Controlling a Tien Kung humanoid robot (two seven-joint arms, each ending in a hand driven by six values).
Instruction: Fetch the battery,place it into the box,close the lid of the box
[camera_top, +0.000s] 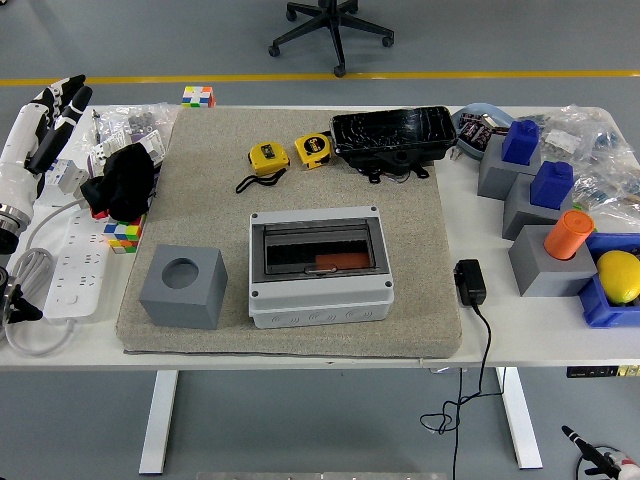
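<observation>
The left hand (45, 125) has straight, empty fingers; batteries (478, 128), far right of them, look small, hard, slippery: pinch the sides.

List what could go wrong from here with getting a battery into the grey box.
1. The left hand is off at the table's left edge, over a power strip and loose cable; a reach from there could snag them.
2. The batteries seem to lie in the blue tray at the far right, a long way across.
3. The grey box appears to have its dark lid down, so it may need opening first.
</observation>
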